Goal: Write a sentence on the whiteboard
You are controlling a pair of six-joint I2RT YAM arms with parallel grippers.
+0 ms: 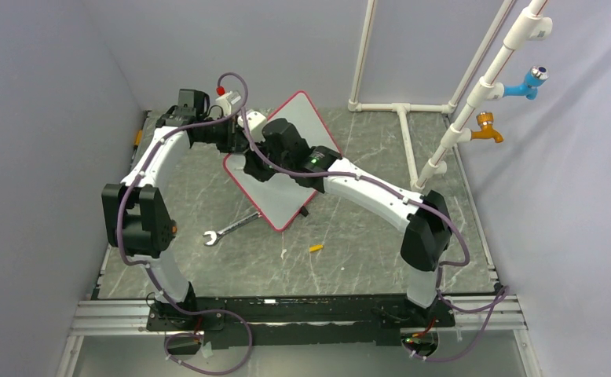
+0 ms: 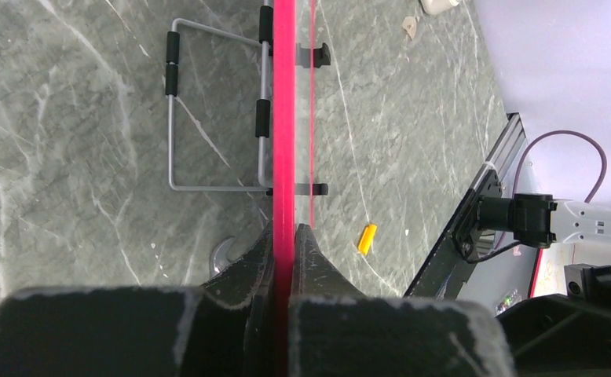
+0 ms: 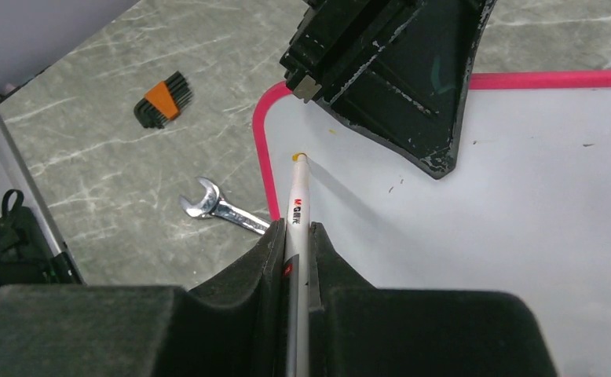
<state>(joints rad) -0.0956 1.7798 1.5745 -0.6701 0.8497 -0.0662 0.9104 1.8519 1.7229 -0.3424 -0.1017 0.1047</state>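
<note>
The whiteboard (image 1: pixel 306 118), white with a thin red frame, lies tilted at the table's middle back. My left gripper (image 2: pixel 287 232) is shut on its red edge (image 2: pixel 285 118), seen edge-on in the left wrist view. My right gripper (image 3: pixel 296 228) is shut on a white marker (image 3: pixel 297 196). The marker's orange tip (image 3: pixel 298 158) rests at the board's surface (image 3: pixel 522 196), close to a rounded corner and beside the left gripper (image 3: pixel 396 71). No sentence shows on the white surface in view, only tiny specks. In the top view both grippers (image 1: pixel 247 153) meet over the board's left side.
A silver wrench (image 1: pixel 228 229) and an orange cap (image 1: pixel 316 248) lie on the grey table in front of the board. A black hex key set (image 3: pixel 162 100) lies to the left. A wire stand (image 2: pixel 178 118) sits behind the board. A white pipe frame (image 1: pixel 412 118) with taps stands back right.
</note>
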